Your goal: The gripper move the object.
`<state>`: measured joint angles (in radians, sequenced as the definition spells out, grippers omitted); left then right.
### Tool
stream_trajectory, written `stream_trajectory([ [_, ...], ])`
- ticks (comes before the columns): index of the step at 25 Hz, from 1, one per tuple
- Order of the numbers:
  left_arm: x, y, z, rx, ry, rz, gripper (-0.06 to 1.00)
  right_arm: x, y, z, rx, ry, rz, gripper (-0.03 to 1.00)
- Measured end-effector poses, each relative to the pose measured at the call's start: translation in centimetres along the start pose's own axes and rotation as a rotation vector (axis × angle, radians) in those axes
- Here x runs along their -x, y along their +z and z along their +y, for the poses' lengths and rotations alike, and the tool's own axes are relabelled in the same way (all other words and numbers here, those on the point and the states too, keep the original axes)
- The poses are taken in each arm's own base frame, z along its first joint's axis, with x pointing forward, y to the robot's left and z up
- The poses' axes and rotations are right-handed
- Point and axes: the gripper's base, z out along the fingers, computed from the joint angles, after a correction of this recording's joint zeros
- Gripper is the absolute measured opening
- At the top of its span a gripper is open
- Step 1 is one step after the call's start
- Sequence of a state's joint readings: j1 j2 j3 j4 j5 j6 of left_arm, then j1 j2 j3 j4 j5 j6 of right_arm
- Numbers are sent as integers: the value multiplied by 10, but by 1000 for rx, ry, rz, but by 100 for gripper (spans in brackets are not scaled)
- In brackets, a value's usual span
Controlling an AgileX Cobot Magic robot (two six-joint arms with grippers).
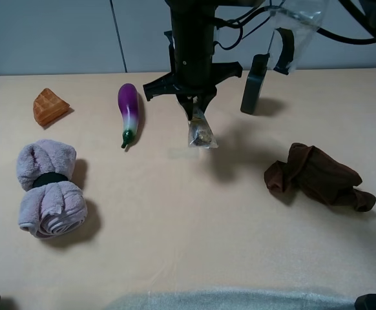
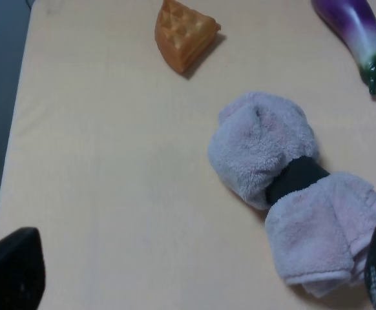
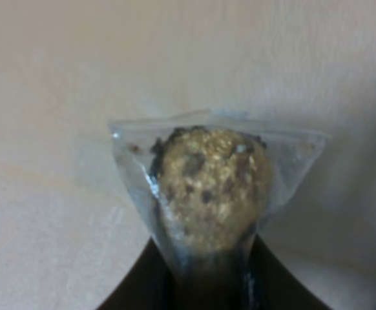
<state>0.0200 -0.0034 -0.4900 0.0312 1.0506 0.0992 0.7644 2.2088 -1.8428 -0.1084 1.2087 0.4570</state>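
The right gripper (image 1: 198, 111) is pinching the packet (image 1: 201, 133) by its top, jaws shut on it. The packet is hanging over the table (image 1: 175, 226) between the eggplant (image 1: 129, 111) and the black box (image 1: 255, 84); I cannot tell whether it is touching the table. The left gripper (image 2: 194, 284) is standing wide open, holding nothing, short of the towel (image 2: 285, 194).

Robot lab bench: smooth beige tabletop (image 1: 175, 245) under black cabled robot gripper (image 1: 197, 108), plain grey wall panels (image 1: 52, 32) behind.
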Motion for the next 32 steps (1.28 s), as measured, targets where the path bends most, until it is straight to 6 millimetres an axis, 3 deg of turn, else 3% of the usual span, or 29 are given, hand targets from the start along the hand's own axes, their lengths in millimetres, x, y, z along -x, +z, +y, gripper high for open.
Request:
stream_trajectory([
  [12, 0, 0, 0, 0, 0, 0, 99, 4, -41, -11, 49, -21, -85, 13],
  [20, 0, 0, 0, 0, 0, 0, 99, 8, -72, -41, 102, 18, -135, 13],
  [26, 0, 0, 0, 0, 0, 0, 99, 11, -86, -65, 109, 55, -165, 13],
  [32, 0, 0, 0, 0, 0, 0, 99, 17, -94, -102, 101, 109, -186, 13],
])
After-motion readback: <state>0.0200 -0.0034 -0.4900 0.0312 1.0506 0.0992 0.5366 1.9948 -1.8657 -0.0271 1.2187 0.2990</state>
